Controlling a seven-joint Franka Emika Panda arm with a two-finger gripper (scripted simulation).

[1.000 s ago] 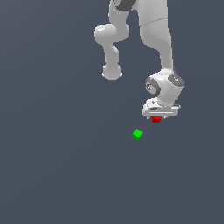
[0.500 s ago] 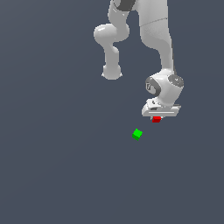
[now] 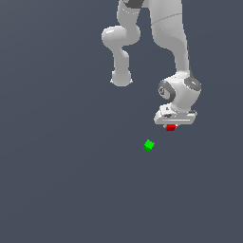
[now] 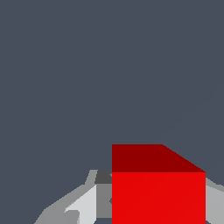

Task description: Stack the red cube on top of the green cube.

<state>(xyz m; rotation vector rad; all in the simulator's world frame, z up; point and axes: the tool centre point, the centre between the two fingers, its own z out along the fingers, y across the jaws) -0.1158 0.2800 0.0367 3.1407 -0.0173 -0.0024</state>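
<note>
A: Start with the big thing. Where is the arm?

B: The white arm (image 3: 173, 42) comes down from the top of the exterior view and ends low over the grey table (image 3: 61, 180). Its claw (image 3: 172, 124) sits right at the red cube (image 3: 171, 127), which peeks out just beneath the white hand.

A: Is the cube actually held?

B: I judge yes. In the wrist view the red cube (image 4: 158, 192) fills the space at the fingers, with a grey finger (image 4: 83, 205) pressed up at one side and a sliver of the other at its far side, so the claw reads as clamped on the cube. Whether the cube is off the table or resting on it, I cannot tell (no shadow or gap helps here).

A: And the green one?

B: The green cube (image 3: 149, 145) lies alone on the table, near the claw but apart from it, toward the exterior view's left and lower in that view. The wrist view does not show it at all.

A: So which step is this?

B: The grasp looks made; the carry comes next. The move calls for a lift clear of the green cube's top, a short travel until red is squarely above green, then a gentle descent and release. With cubes this tiny, a small offset would likely tip the stack.
</note>
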